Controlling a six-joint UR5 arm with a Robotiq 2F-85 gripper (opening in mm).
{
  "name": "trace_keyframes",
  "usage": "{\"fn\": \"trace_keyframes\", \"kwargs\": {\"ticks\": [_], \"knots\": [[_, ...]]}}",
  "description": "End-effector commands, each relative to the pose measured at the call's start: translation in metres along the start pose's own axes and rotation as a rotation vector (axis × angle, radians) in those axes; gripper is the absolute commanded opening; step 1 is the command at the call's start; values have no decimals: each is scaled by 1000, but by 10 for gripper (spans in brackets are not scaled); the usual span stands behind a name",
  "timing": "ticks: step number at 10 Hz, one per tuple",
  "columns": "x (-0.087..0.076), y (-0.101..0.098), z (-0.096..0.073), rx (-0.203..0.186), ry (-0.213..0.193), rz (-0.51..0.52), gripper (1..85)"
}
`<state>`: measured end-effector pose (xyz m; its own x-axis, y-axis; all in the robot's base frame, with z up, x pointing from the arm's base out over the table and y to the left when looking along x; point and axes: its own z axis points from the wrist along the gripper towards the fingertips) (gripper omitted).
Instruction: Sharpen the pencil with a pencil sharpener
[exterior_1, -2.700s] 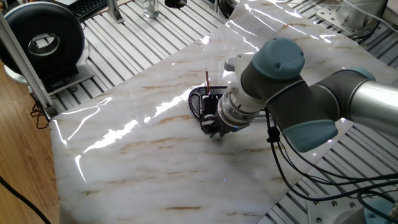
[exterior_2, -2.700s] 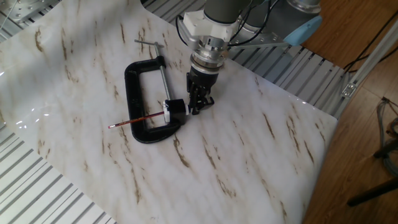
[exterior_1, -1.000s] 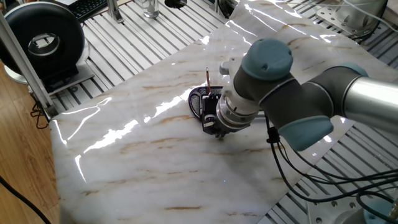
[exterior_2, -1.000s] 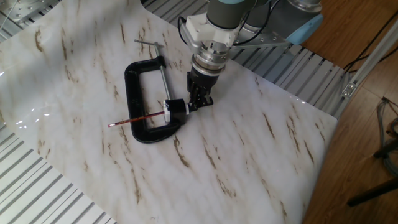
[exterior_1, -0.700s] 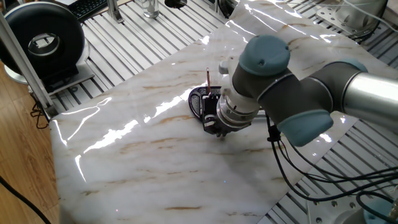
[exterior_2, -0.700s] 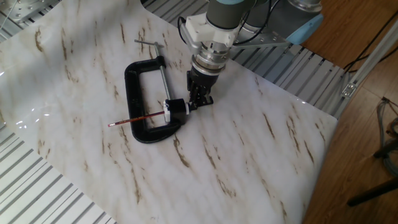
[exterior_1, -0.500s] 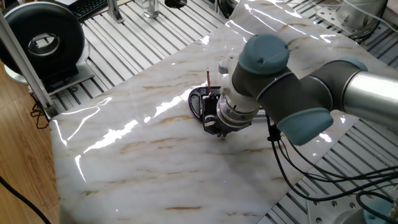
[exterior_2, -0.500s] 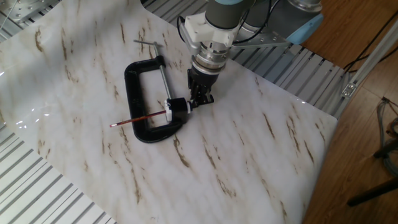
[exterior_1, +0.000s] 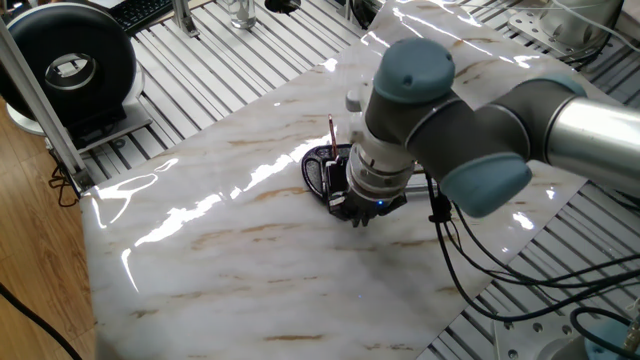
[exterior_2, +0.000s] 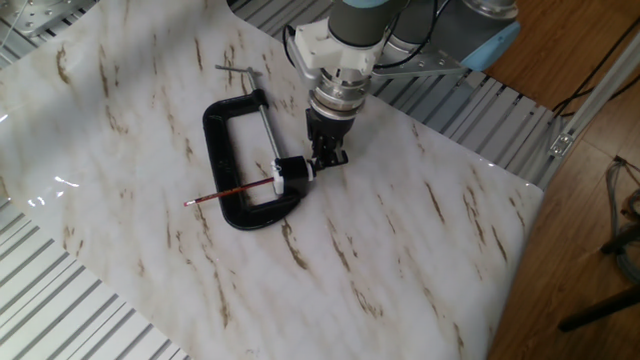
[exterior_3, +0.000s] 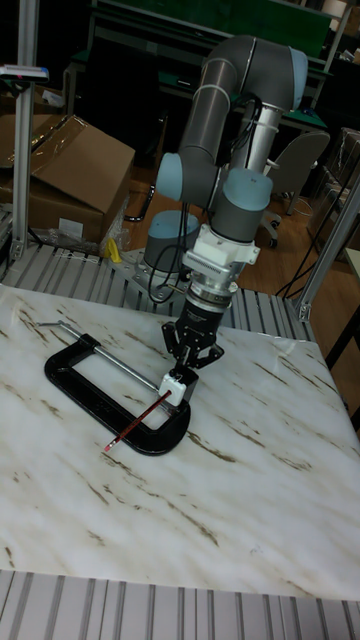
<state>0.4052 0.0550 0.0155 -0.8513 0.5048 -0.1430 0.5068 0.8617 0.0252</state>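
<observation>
The pencil (exterior_2: 228, 192) is a thin dark-red stick lying across the lower arm of a black C-clamp (exterior_2: 213, 150), its free end pointing left. Its other end goes into the pencil sharpener (exterior_2: 293, 170), a small black block with a white tip. My gripper (exterior_2: 318, 163) reaches down from the right and is shut on the sharpener. In the tall fixed view the gripper (exterior_3: 189, 368) stands over the sharpener (exterior_3: 178, 384), with the pencil (exterior_3: 135, 422) slanting down-left. In one fixed view the arm partly hides the sharpener, and the pencil (exterior_1: 331, 131) shows behind the gripper (exterior_1: 356, 213).
The clamp's silver threaded rod (exterior_2: 266, 130) runs just beside the sharpener. All of it rests on a marble-pattern sheet (exterior_2: 400, 270) over a slatted metal table. A black round device (exterior_1: 70, 65) stands at the far left edge, and cardboard boxes (exterior_3: 70, 160) lie behind the table.
The wrist has turned, and the gripper, sharpener, pencil and clamp have all shifted slightly to the right on the sheet.
</observation>
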Motion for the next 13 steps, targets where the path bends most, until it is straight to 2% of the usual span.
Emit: {"fn": "trace_keyframes", "kwargs": {"ticks": [1,5,13], "knots": [[-4,0,-9,1,27,9,10],[-5,2,-20,14,40,9,10],[-10,12,-37,11,55,10,10]]}}
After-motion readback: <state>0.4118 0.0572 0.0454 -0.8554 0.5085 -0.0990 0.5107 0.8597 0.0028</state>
